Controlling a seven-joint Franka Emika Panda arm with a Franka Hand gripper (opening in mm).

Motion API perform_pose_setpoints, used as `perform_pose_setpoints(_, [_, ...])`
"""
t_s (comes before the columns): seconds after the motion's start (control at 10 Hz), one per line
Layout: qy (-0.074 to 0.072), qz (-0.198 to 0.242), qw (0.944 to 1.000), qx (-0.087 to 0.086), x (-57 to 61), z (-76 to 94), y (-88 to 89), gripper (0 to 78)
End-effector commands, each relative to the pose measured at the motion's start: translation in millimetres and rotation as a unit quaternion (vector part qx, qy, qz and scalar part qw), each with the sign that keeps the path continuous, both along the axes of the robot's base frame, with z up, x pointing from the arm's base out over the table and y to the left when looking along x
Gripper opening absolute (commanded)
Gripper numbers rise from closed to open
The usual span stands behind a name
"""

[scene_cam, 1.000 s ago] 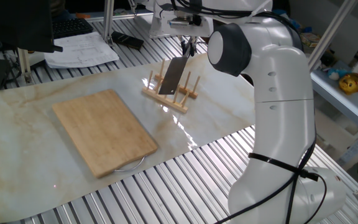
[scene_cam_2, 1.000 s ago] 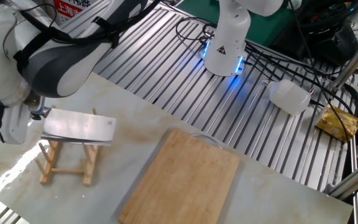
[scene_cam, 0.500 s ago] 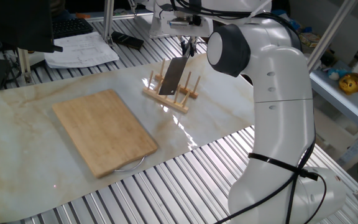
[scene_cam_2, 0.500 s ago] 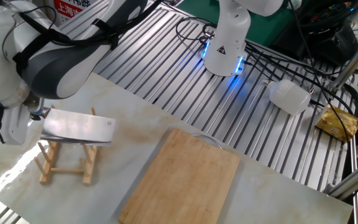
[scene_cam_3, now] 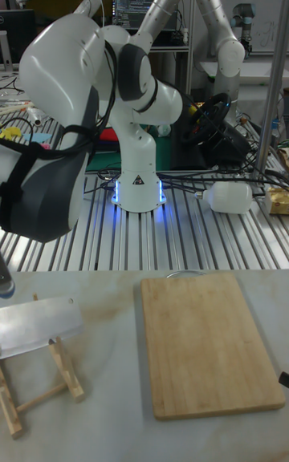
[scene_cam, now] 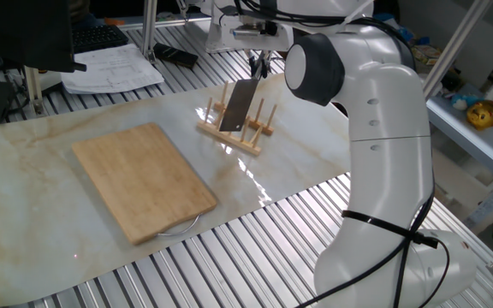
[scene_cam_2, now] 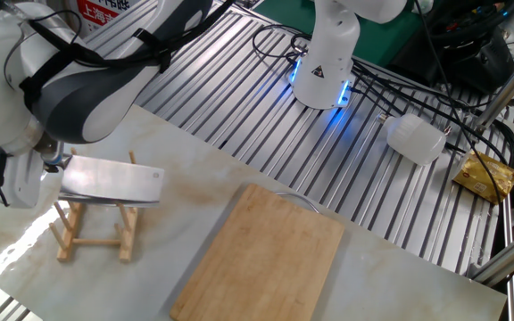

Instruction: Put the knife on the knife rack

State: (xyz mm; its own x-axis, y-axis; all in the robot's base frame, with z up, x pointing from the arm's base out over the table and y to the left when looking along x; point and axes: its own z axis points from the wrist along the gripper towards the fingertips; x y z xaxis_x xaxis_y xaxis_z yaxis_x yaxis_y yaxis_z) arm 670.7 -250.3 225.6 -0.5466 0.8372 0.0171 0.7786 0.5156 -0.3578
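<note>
Nothing much has moved since a second ago: knife [scene_cam: 237, 107] maybe a hair lower over the knife rack [scene_cam: 236, 128], arm unchanged. Pincer [scene_cam: 258, 62] sits above the rack, clamped on the knife's handle end; the fingers are partly hidden, so the exact grip is hard to read. Blade is broad, rectangular, dull grey steel, edge-down among the upright pegs, with its flat face showing in the tall fixed view. Whether it rests on the slatted base, cannot tell. Rack is light wood, dowel pegs on slats, near the far edge of the pale marbled surface [scene_cam: 24, 188]. Bamboo cutting board [scene_cam: 141, 179], flat and rectangular, lies mid-surface, apart from the rack, nothing on it.
</note>
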Motion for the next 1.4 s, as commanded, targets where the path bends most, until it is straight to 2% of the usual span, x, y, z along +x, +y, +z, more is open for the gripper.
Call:
perform_pose_setpoints(0.1, [0.001,0.004,0.9999,-0.016,0.9,3.5,-1.0,1.3])
perform_pose_setpoints(1.3, [0.002,-0.004,0.9997,-0.024,1.2,2.8,-0.7,1.3])
perform_pose_setpoints(1.4, [0.002,-0.004,0.9997,-0.024,1.2,2.8,-0.7,77.5])
